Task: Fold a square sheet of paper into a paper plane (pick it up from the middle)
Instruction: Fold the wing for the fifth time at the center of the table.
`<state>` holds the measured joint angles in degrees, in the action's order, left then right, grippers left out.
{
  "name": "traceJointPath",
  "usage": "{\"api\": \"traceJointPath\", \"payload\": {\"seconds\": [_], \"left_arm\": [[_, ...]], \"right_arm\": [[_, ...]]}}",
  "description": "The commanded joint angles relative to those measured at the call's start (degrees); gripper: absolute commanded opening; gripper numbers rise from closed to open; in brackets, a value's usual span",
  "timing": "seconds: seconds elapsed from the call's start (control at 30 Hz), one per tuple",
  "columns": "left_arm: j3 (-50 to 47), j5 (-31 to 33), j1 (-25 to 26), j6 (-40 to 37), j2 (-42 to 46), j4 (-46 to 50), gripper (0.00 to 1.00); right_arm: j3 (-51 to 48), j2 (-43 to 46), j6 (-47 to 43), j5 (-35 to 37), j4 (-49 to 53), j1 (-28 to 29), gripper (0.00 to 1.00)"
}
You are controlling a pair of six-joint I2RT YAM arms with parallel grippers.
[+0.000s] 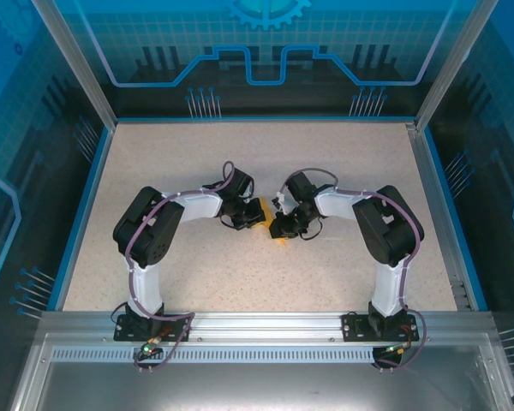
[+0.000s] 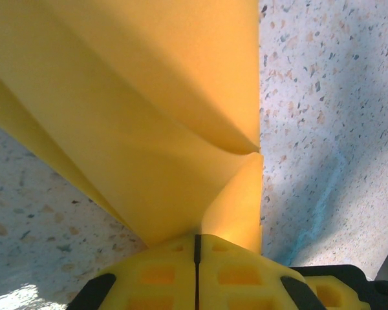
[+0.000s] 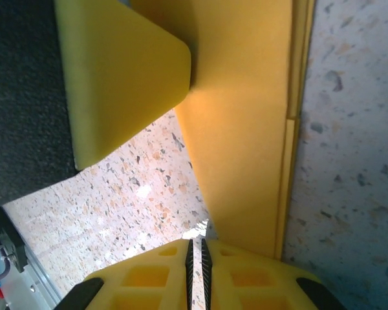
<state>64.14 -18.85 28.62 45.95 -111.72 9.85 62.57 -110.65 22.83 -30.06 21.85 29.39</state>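
The orange square sheet of paper [image 1: 265, 214] lies folded between the two grippers at the table's middle, its layered flaps shaped like a paper plane. My left gripper [image 2: 196, 240] is shut on the paper [image 2: 149, 116], whose flaps rise straight out of its closed jaws. My right gripper [image 3: 195, 244] sits low over the table with its jaws a thin slit apart, and the table shows through the slit. The folded paper [image 3: 246, 142] runs over its right finger. A yellow finger [image 3: 116, 84] of the left gripper faces it from above.
The speckled table [image 1: 240, 163] has blue edging and an aluminium frame [image 1: 265, 325] along its near side. Both arms bend inward, their wrists close together at the centre [image 1: 270, 210].
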Motion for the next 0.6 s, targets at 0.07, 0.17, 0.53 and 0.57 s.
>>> {"api": "traceJointPath", "payload": {"seconds": [0.07, 0.17, 0.53, 0.57], "left_arm": [[-0.4, 5.0, -0.1, -0.7, -2.7, 5.8, 0.07], [-0.2, 5.4, -0.1, -0.6, -3.0, 6.6, 0.07], [0.9, 7.4, -0.1, -0.1, -4.0, 9.3, 0.06], [1.0, 7.3, -0.1, 0.0, -4.1, 9.4, 0.06]], "right_arm": [[-3.4, -0.3, -1.0, -0.9, 3.4, -1.1, 0.14], [-4.9, 0.2, -1.6, -1.2, 3.4, -1.7, 0.14], [-7.2, 3.6, -4.0, -0.5, 7.0, -3.0, 0.13], [-7.3, 3.6, -4.1, -0.5, 7.2, -3.1, 0.13]]}}
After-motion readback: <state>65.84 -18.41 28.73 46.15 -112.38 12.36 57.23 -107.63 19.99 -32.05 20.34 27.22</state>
